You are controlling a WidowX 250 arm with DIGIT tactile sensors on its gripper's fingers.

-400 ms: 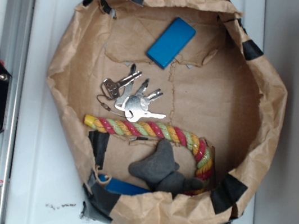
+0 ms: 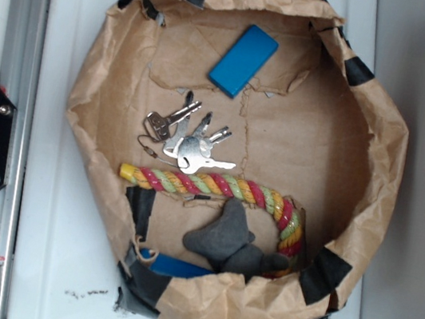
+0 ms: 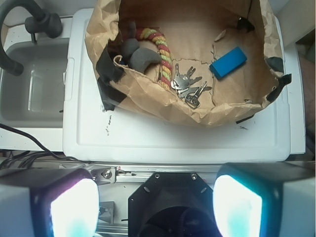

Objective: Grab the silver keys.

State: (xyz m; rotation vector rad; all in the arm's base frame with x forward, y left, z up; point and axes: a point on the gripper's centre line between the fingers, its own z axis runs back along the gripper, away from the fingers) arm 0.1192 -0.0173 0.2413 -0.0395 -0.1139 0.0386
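Gripper [image 3: 155, 205]: nearest the wrist camera, its two fingers [image 3: 74, 210] fill the lower corners with a wide gap between them, so the pincer is released and holds nothing. It hangs over the robot base [image 3: 168, 202], outside the paper bin.

White platform [image 3: 148, 133]: lies just beyond the base and carries the bin; a few dark specks mark its surface.

Brown paper bin [image 3: 148, 91]: a crumpled paper wall patched with black tape [image 3: 109, 69], open at the top.

Silver keys [image 3: 186, 85]: on the bin floor just inside the near wall, ahead of the gripper and slightly to the right in the wrist view. The bunch is fanned, its blades spreading in several directions, so there is no single long axis. In the exterior view the silver keys [image 2: 187, 141] sit in the left half of the bin, close above the rope.

Coming move, as a judgement: the gripper must travel forward over the near wall and descend onto the bunch.

Coloured rope [image 3: 163, 49]: just beside the keys, possibly touching.

Grey soft toy [image 3: 138, 54]: rests against the rope.

Blue rectangular block [image 3: 228, 62]: apart from the keys, further right.

Writing: no brand or label can be read.
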